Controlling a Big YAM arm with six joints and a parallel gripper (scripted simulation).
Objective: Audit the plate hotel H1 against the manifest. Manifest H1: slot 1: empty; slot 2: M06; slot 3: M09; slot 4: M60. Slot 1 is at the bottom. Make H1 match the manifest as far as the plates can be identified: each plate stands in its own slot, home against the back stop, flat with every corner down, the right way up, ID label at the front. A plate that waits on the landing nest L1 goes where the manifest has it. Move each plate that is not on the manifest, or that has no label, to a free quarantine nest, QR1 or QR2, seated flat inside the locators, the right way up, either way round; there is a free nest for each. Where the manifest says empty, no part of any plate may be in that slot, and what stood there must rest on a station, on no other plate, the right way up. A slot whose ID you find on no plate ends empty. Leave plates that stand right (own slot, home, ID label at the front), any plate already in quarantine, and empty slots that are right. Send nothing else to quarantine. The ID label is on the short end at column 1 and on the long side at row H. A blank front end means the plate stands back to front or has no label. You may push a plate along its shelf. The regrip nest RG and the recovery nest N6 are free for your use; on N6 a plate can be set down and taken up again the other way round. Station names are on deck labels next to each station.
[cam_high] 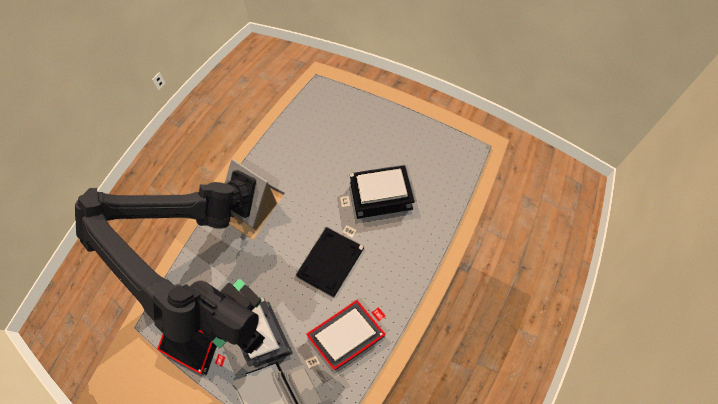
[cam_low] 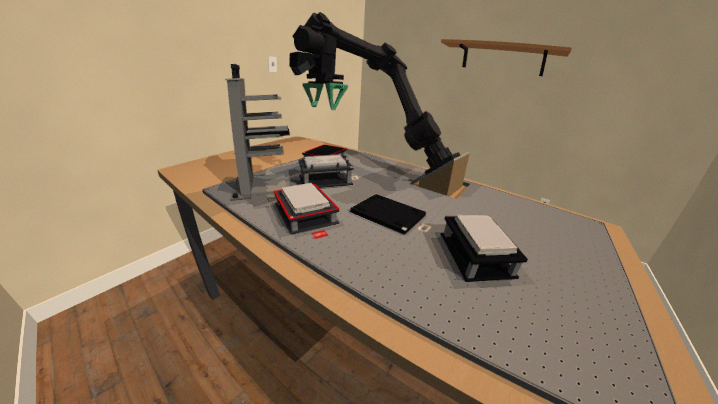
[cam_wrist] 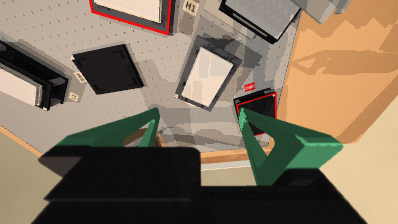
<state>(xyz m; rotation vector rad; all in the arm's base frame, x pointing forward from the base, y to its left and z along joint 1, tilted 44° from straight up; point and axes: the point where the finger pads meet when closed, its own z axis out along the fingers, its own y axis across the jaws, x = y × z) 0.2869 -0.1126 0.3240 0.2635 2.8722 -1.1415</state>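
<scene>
Gripper [cam_low: 324,95] raised high above the deck near the plate hotel [cam_low: 237,135], green fingers spread fully apart and holding nothing. Hotel a grey upright post with four shelves; a dark plate [cam_low: 268,131] visible in one of the middle slots, label unreadable from here. Deck tag reading "H1" [cam_wrist: 190,6] legible in the wrist view beside the hotel base; also seen upside down in the top view [cam_high: 312,361]. Directly below the gripper, a grey nest carrying a pale-topped plate [cam_wrist: 206,76], no writing visible on it. Beside that, an unoccupied red-bordered quarantine nest [cam_wrist: 260,111] at the deck corner, with a small red tag [cam_wrist: 249,87], text too small to read. Second red-bordered quarantine nest [cam_high: 346,334] carrying a pale-topped plate, its red tag [cam_high: 379,314] likewise illegible. Flat black nest [cam_high: 329,261] mid-deck, bare, with a small tag [cam_high: 348,230] of blurred characters. Farther off, a black raised nest [cam_high: 382,190] bearing another pale-topped plate, its tag [cam_high: 344,200] unreadable
</scene>
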